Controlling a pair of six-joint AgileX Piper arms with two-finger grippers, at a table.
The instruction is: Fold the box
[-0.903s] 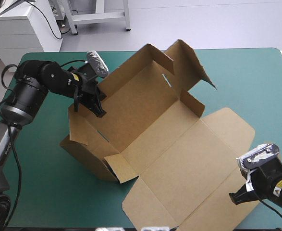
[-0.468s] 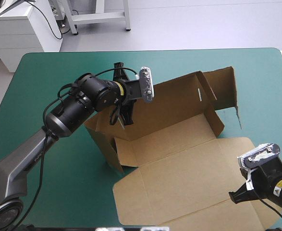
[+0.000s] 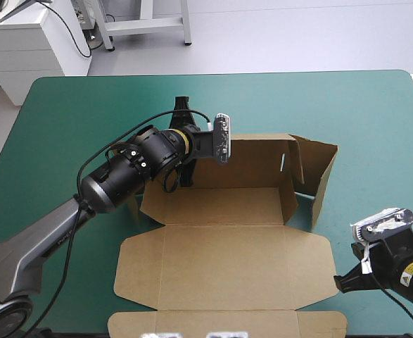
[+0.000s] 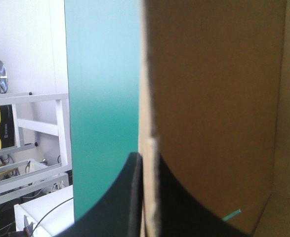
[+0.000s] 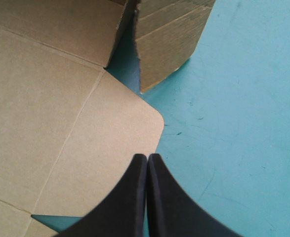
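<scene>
Two grippers: left [image 3: 186, 174] pinches the box's [image 3: 220, 260] far wall [image 3: 255, 162]; right [image 5: 147, 160] clenched, empty. One-handed pulling could buckle or tip that wall.

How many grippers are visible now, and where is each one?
2. The left gripper is shut on the far wall of the box. The right gripper is shut on nothing, by the right edge of the flat lid. None seems hidden.
</scene>
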